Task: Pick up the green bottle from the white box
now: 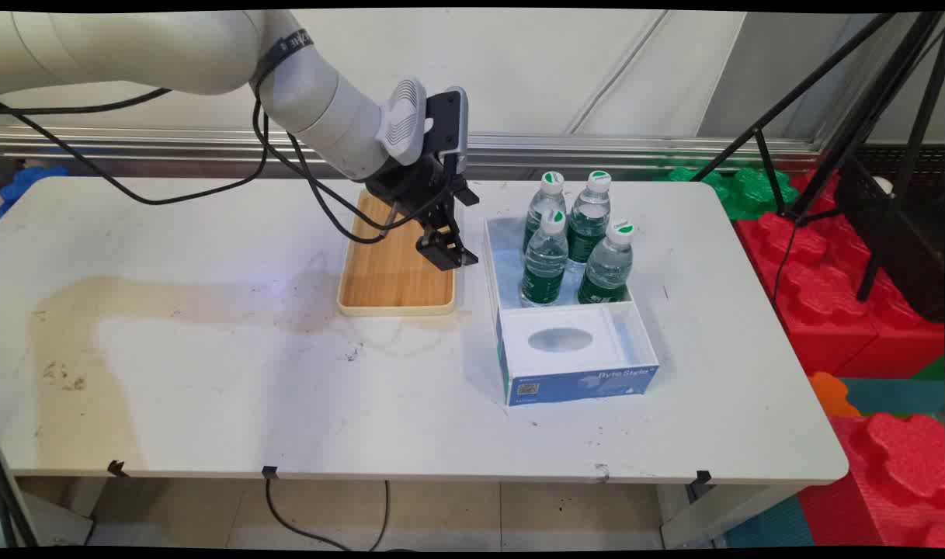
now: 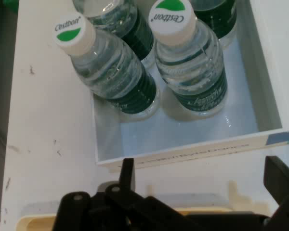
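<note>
A: Main view first: where is your tool?

B: My tool (image 1: 446, 250) hangs low over the right edge of the wooden tray (image 1: 395, 268), close to the gap between the tray and the box (image 1: 577, 373). It grasps nothing. In the hand view my tool (image 2: 202, 190) has its fingers spread wide, one finger (image 2: 127, 174) rising at the left and the other at the far right edge, with only bare surface and the box wall between them.

A: What lies nearest to it?

B: The tray, just under me. It is bamboo-coloured with a pale rim and lies flat on the white surface (image 1: 208, 373). In the hand view only a strip of its rim shows at the bottom, behind my linkage.

A: And beside that?

B: The box, blue on its near side and white within, open at the top, just to the right of the tray and apart from it. Four water bottles (image 1: 544, 260) stand upright in its far half, all with white caps marked green. The near half holds a white insert (image 1: 561, 341) with an oval opening.

A: What does the hand view show of the bottles?

B: Two of the water bottles (image 2: 190, 62) show fully, labels dark green, standing in the box (image 2: 183, 153) a little back from its near wall, and parts of two more behind them.
</note>
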Motion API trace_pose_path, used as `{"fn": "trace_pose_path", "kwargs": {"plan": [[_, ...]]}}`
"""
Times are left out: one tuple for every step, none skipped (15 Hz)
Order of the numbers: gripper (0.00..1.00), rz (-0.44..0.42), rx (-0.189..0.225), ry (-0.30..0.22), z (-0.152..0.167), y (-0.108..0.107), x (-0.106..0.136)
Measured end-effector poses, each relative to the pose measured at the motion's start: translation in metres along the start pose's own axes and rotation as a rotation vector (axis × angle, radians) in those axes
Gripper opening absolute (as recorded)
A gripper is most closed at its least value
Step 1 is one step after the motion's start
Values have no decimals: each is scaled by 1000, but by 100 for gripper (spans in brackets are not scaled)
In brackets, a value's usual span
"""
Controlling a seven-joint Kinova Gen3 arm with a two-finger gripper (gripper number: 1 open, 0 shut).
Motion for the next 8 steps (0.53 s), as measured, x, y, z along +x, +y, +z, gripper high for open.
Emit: {"fn": "trace_pose_path", "kwargs": {"plan": [[100,-6,3,4,0,1,1],[100,-15,6,8,-1,2,2],[100,-22,9,12,-1,4,3],[100,-34,12,18,-1,5,5],[100,-43,15,23,-1,7,7],[100,-54,17,27,-1,9,8],[100,-65,18,32,-1,11,10],[100,-77,20,36,0,14,13]]}}
